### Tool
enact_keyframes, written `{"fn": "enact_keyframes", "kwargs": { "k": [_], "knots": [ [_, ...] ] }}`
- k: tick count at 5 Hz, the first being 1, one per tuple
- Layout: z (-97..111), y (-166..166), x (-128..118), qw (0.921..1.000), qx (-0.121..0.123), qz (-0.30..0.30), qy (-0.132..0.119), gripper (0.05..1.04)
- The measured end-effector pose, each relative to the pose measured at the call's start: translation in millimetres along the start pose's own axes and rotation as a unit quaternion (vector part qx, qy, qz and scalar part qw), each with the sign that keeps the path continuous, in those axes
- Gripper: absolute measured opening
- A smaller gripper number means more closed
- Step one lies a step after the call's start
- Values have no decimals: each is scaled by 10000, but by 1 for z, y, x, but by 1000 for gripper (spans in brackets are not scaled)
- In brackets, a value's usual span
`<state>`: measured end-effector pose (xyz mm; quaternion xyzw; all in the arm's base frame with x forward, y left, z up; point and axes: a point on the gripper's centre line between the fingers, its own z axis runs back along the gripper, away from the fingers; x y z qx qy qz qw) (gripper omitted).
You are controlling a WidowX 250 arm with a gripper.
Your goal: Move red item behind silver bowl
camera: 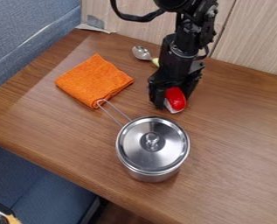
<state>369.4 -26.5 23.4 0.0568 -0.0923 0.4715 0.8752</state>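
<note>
The gripper hangs down over the table right of centre, above and slightly right of the pot in the view. It is shut on a red item with a whitish lower edge, one finger on each side. Whether the item touches the table I cannot tell. The silver bowl is a metal pot with a knobbed lid; its long wire handle points to the upper left, its tip at the cloth's lower edge.
A folded orange cloth lies left of the gripper. Behind it, a spoon with a yellow-green handle lies partly hidden by the arm. A wooden panel borders the table at the back.
</note>
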Motion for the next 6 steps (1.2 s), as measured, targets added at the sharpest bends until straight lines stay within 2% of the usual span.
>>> {"fn": "enact_keyframes", "kwargs": {
  "k": [2, 3, 4, 5, 6],
  "knots": [
    [1, 3, 1, 9999, 19, 32, -120, 999],
    [27, 6, 3, 9996, -220, 48, -166, 999],
    [68, 11, 15, 9973, -649, 263, -215, 999],
    [89, 21, 29, 9945, -876, 530, -233, 999],
    [90, 22, 30, 9944, -887, 514, -238, 999]
  ]
}}
